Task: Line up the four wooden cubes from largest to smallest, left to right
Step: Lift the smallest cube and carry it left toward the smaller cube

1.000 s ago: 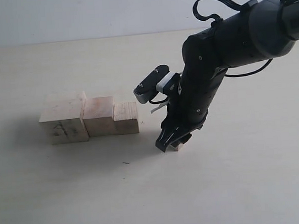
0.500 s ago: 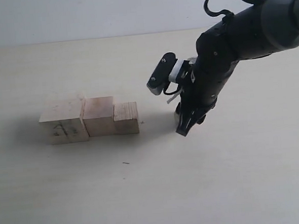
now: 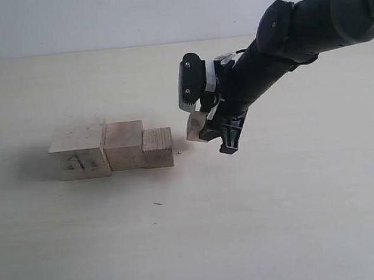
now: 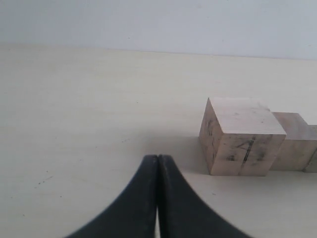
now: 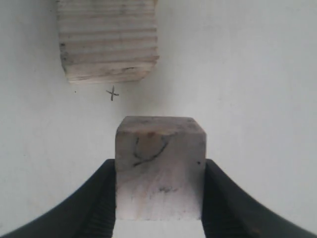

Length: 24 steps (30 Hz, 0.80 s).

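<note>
Three pale wooden cubes stand touching in a row on the table: the largest cube (image 3: pixel 78 153) with dark scribbles at the left (image 4: pixel 241 137), the second cube (image 3: pixel 124 144) beside it, the third cube (image 3: pixel 157 147) at the right (image 5: pixel 107 39). My right gripper (image 3: pixel 202 127) is shut on the smallest cube (image 3: pixel 196 126) and holds it tilted above the table, just right of the third cube. In the right wrist view the smallest cube (image 5: pixel 159 166) sits between both fingers. My left gripper (image 4: pixel 158 159) is shut and empty, left of the largest cube.
A small pen cross (image 5: pixel 113 93) is drawn on the cream table (image 3: pixel 180 242) just right of the third cube. A tiny dark mark (image 3: pixel 157 204) lies in front of the row. The pale back wall (image 3: pixel 103 18) rises behind the table.
My right gripper lifted the smallest cube off the table and carried it up and leftward toward the row's right end, and the wrist turned so the cube now shows. The row and left gripper stayed put.
</note>
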{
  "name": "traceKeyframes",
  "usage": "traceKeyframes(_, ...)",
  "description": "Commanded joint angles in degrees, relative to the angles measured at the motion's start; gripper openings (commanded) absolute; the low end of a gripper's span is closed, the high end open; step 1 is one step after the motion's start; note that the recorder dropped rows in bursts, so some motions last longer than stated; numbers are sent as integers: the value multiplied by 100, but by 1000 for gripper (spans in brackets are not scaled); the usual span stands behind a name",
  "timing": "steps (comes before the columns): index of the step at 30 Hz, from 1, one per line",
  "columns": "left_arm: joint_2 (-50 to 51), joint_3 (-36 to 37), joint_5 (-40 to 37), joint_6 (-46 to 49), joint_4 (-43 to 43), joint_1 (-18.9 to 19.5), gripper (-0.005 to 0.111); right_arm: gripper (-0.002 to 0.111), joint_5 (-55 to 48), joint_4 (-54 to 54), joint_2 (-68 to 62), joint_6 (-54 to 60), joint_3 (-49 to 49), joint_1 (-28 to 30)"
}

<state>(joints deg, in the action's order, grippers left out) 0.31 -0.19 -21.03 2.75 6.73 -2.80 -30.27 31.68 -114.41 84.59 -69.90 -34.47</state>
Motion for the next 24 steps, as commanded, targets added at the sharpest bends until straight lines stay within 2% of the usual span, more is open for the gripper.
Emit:
traceKeyframes(1, -31, 19, 52, -2, -10, -27, 0, 0, -902, -353, -332, -219, -589, 28)
traceKeyframes(6, -31, 19, 52, -2, -10, -27, 0, 0, -1201, -415, -500, -219, -920, 13)
traceKeyframes(24, -31, 19, 52, -2, -10, -27, 0, 0, -1274, -171, -766, -111, -917, -16)
